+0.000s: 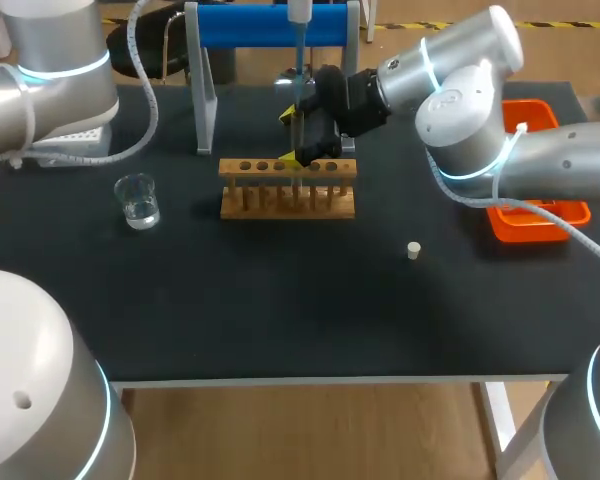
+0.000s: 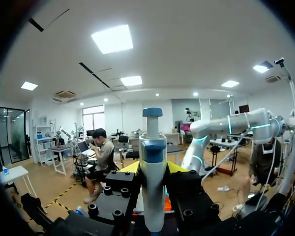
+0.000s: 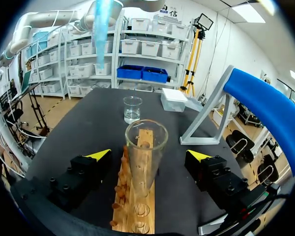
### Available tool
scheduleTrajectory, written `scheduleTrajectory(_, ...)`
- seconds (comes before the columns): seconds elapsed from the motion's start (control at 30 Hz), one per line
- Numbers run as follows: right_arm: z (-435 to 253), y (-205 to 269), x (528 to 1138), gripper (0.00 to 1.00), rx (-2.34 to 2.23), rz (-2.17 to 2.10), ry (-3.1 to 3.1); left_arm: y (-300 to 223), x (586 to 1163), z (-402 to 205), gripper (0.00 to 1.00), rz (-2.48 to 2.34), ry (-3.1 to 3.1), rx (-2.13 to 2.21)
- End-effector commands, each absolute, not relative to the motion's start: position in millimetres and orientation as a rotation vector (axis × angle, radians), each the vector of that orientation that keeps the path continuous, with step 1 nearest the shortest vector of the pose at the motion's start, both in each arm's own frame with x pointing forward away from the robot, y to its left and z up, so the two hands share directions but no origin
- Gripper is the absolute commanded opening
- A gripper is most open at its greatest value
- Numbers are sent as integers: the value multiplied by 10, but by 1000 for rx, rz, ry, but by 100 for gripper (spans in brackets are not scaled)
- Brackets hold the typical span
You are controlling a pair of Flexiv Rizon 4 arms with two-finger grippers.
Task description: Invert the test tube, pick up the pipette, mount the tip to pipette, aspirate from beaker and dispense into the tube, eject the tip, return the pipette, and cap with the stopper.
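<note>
A clear test tube (image 3: 145,147) stands upright, mouth up, in the wooden rack (image 3: 135,206). My right gripper (image 3: 147,162) is open, one finger on each side of the tube, neither touching it. In the head view this gripper (image 1: 292,138) is at the rack (image 1: 288,190). My left gripper (image 2: 153,169) is shut on the white and blue pipette (image 2: 152,187). The pipette (image 1: 299,14) hangs above the rack, and its bluish tip (image 1: 300,75) points down toward the tube. That tip (image 3: 103,29) also shows high over the rack. The beaker (image 1: 138,200) holds clear liquid at the left. A small white stopper (image 1: 413,250) lies right of the rack.
The blue pipette stand (image 1: 270,25) rises behind the rack. An orange tray (image 1: 540,220) sits at the right edge under my right arm. A white tip box (image 3: 176,101) lies beyond the beaker (image 3: 132,109).
</note>
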State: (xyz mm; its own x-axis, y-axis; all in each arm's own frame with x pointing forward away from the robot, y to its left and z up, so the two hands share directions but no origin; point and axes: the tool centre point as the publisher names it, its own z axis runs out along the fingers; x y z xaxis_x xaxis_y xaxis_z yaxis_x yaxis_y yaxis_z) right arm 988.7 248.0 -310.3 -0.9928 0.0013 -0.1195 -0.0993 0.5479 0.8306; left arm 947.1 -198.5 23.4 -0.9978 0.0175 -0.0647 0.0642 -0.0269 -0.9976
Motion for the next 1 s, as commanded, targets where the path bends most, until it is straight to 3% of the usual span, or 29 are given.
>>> scheduleTrajectory(0.03,-3092,2474,9894,100,-87,1440,2675,-2011,9514,238,0,-2225,2173,89)
scheduleTrajectory(1.0,-3092,2474,9894,100,-87,1440,2675,-1950,9645,13,0,-2253,2145,63)
